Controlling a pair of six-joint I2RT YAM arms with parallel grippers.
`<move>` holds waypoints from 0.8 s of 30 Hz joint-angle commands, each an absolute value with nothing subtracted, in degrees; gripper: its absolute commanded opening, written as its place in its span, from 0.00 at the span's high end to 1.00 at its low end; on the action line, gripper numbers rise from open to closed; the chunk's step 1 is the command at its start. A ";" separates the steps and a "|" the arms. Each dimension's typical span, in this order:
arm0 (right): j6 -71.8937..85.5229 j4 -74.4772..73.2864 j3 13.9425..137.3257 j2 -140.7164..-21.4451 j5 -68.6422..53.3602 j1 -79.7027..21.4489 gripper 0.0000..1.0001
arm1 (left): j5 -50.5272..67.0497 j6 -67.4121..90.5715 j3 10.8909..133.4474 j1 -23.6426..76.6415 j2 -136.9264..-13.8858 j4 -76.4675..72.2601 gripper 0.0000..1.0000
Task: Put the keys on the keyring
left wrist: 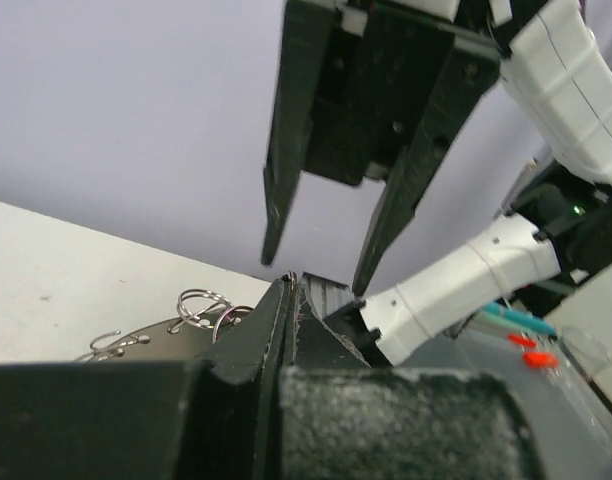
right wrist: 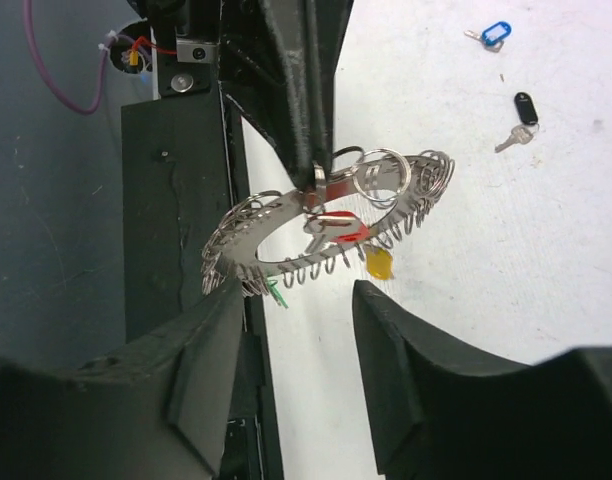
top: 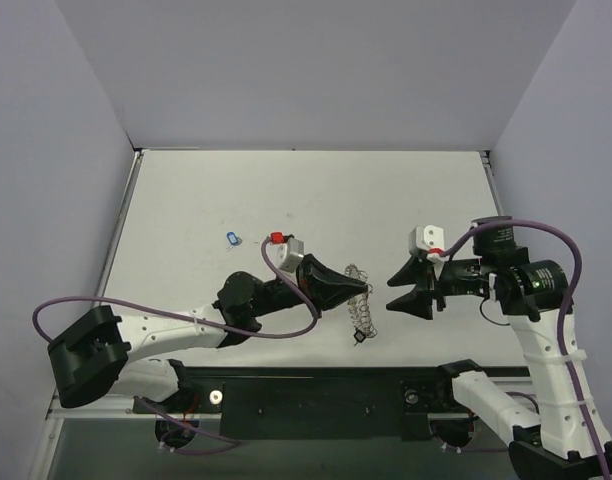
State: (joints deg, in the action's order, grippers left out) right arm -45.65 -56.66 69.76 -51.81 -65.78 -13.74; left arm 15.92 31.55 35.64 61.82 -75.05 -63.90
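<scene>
Silver wire loops rim the keyring (top: 361, 305), which in the top view stands edge-on at about 4 o'clock from the middle of the white table (top: 336, 190), a little way off. The left gripper (top: 366, 290) reaches it from 9 o'clock with its fingers pressed together on the ring. The right gripper (top: 391, 294) faces it from 3 o'clock, just beside it but apart, fingers spread and holding nothing. A blue key (top: 233, 238) lies on the table at 10 o'clock from the ring, well apart.

In the left wrist view, the left gripper (left wrist: 291, 300) shows its two fingers closed tight against each other. The keyring (left wrist: 166, 335) juts out at 9 o'clock from them, a few of its wire loops catching the light. The right gripper (left wrist: 316, 270) hangs at 12 o'clock with its fingers parted, against the lilac wall (left wrist: 136, 100).

In the right wrist view, the keyring (right wrist: 326, 225) is tilted in the air, pinched at its upper rim by the left gripper (right wrist: 316, 170). On the ring are a red key (right wrist: 351, 232) across the open centre, a yellow key (right wrist: 379, 263) at 5 o'clock and a green key (right wrist: 277, 293) at 7 o'clock. The right gripper (right wrist: 296, 330) sits at 6 o'clock below the ring, fingers wide apart, gripping nothing. On the table at 1 o'clock lie the blue key (right wrist: 494, 33) and, at its 5 o'clock, a black key (right wrist: 521, 110), both well apart from the ring.
</scene>
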 commanded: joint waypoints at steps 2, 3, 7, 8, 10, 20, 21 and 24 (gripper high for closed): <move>-47.02 -63.10 72.34 -50.01 -74.08 -11.51 0.52 | 29.61 21.72 35.86 61.61 -69.70 -62.24 1.00; -47.02 -63.11 71.99 -49.92 -75.40 -11.51 0.52 | 30.49 19.71 35.86 61.61 -69.18 -61.53 1.00; -47.37 -63.02 71.11 -50.80 -76.81 -12.04 0.51 | 31.90 17.14 37.18 61.52 -69.52 -59.94 1.00; -47.37 -62.76 70.84 -51.15 -77.51 -12.22 0.52 | 31.99 17.14 37.44 61.52 -70.13 -60.55 1.00; -47.55 -62.75 70.66 -51.59 -78.83 -12.39 0.54 | 31.99 17.49 37.53 61.61 -71.10 -62.30 1.00; -43.59 -58.10 66.98 -52.03 -78.49 -14.50 0.69 | 29.45 21.27 37.97 61.96 -75.67 -70.48 1.00; -43.59 -57.83 66.89 -52.29 -78.23 -14.59 0.70 | 29.36 21.36 38.06 62.05 -76.02 -71.45 1.00; -43.77 -57.48 66.62 -52.21 -77.00 -14.85 0.72 | 28.92 22.23 38.32 62.14 -76.64 -72.68 1.00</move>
